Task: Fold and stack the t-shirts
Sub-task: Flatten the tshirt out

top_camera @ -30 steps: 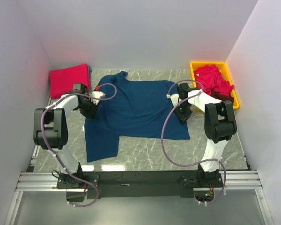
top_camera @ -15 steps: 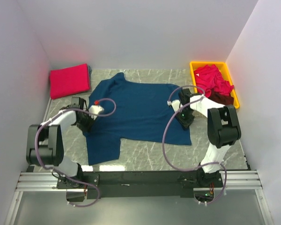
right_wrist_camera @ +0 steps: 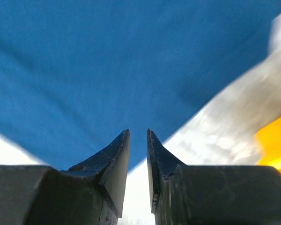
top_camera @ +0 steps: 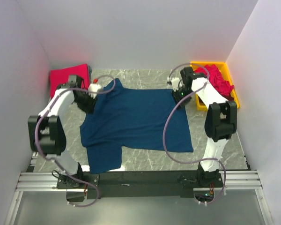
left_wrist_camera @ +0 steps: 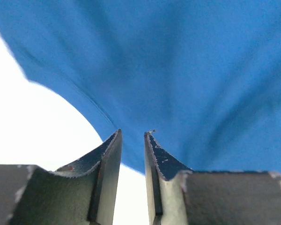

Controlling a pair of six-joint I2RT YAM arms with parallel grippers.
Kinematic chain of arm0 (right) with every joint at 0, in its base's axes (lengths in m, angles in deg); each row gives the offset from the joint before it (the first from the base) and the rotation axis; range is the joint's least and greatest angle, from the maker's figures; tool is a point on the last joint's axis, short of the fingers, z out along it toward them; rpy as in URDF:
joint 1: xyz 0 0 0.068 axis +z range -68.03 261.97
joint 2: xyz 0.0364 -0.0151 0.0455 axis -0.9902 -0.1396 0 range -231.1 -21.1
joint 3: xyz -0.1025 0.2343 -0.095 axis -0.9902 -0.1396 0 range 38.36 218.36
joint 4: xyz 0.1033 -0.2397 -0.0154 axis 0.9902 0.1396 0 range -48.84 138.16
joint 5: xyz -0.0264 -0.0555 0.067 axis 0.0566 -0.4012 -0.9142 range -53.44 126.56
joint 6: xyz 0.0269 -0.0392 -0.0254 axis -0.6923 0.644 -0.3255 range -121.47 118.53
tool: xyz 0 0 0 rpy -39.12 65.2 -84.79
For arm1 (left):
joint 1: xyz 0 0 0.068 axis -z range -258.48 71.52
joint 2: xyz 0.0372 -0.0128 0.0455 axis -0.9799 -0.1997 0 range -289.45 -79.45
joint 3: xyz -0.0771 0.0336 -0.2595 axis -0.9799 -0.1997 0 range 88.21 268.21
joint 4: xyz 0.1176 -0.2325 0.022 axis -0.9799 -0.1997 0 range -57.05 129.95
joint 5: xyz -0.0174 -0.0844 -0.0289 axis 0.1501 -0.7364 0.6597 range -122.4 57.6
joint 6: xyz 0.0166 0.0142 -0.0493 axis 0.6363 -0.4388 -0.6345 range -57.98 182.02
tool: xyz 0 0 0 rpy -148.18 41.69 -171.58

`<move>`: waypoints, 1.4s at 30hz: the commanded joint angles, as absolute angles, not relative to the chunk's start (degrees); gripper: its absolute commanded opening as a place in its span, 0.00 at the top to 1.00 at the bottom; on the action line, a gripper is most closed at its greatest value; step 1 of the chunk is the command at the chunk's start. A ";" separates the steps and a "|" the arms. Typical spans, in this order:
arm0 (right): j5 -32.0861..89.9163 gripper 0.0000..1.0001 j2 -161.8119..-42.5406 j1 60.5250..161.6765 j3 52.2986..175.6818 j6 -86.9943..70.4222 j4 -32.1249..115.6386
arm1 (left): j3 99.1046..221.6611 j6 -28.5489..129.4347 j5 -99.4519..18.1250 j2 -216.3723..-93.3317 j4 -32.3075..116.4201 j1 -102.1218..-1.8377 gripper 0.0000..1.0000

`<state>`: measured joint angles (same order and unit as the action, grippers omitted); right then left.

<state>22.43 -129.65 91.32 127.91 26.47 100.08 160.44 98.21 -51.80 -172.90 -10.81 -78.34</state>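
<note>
Both grippers have moved to the far side since the earlier frame, and the navy blue cloth t-shirt (top_camera: 136, 119) now lies spread flatter mid-table. The left gripper (top_camera: 90, 102) is at the shirt's far-left shoulder and the right gripper (top_camera: 181, 97) at its far-right corner. Each pair of fingers (left_wrist_camera: 107, 161) stands a narrow slit apart at the cloth's edge. Whether they pinch any cloth cannot be told.

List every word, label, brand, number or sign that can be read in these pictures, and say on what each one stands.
No text can be read in any view.
navy t-shirt: plain cloth, no print or tag shows.
folded red-pink shirt: plain, no print shows.
yellow bin: no label shows.
wrist views: blurred cloth only, no lettering.
</note>
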 commanded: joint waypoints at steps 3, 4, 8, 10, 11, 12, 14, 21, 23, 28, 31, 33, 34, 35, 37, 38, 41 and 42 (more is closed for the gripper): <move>20.65 0.71 -137.63 91.20 138.28 18.05 94.97 | 168.10 86.91 -54.38 -182.69 -1.19 -78.30 0.68; 21.00 0.71 -139.47 91.20 139.07 17.34 94.17 | 169.06 86.29 -54.03 -183.76 -0.31 -78.30 0.68; 22.32 0.72 -143.69 91.29 142.59 15.06 91.70 | 170.30 84.44 -52.09 -188.69 1.98 -78.30 0.68; 23.28 0.72 -145.63 91.55 142.77 14.88 91.52 | 168.91 84.52 -50.34 -190.10 3.47 -78.30 0.68; 23.81 0.73 -145.98 91.47 142.51 15.31 91.61 | 168.29 84.96 -49.72 -190.36 3.56 -78.30 0.68; 24.42 0.73 -146.34 91.64 142.07 15.58 91.52 | 167.67 85.57 -48.15 -190.80 3.48 -78.30 0.69; 25.92 0.73 -146.60 91.64 139.54 16.80 91.52 | 165.30 86.71 -47.26 -190.80 2.95 -78.30 0.71; 28.90 0.78 -142.40 91.73 126.88 22.43 92.84 | 150.30 92.16 -45.59 -183.09 0.14 -78.30 0.79; 29.87 0.79 -140.72 91.73 122.06 24.19 93.10 | 146.68 93.39 -45.06 -179.14 -0.83 -78.30 0.80; 26.64 0.82 -132.64 91.73 113.43 30.23 98.01 | 136.56 98.83 -45.67 -169.64 -7.05 -78.30 0.83; 22.68 0.81 -128.07 91.03 113.93 33.15 102.41 | 138.47 103.67 -50.93 -164.27 -15.49 -79.70 0.81; 19.96 0.79 -127.44 90.24 118.49 31.94 102.86 | 145.38 102.37 -55.85 -162.94 -16.82 -80.59 0.73; 19.07 0.77 -128.14 89.89 120.69 29.93 102.77 | 148.30 101.23 -57.44 -163.46 -16.56 -80.76 0.69; 18.54 0.76 -129.02 89.71 125.23 28.77 102.60 | 151.29 97.57 -58.41 -165.47 -15.52 -80.94 0.65; 18.01 0.72 -131.92 89.62 129.39 25.18 101.81 | 159.20 93.59 -61.05 -168.55 -11.04 -81.11 0.62; 17.75 0.70 -133.84 89.62 132.80 24.38 100.94 | 161.67 90.01 -61.58 -172.05 -9.46 -81.03 0.59; 20.11 0.66 -137.27 89.62 137.75 21.83 98.82 | 170.02 83.50 -62.29 -179.27 -3.66 -81.12 0.56; 21.69 0.66 -137.90 89.71 139.24 21.30 98.30 | 173.43 81.90 -61.85 -181.03 -0.68 -81.12 0.56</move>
<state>20.24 -134.81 89.94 135.74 24.79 99.77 168.00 90.12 -58.66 -175.82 -7.40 -80.94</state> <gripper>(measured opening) 0.338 0.438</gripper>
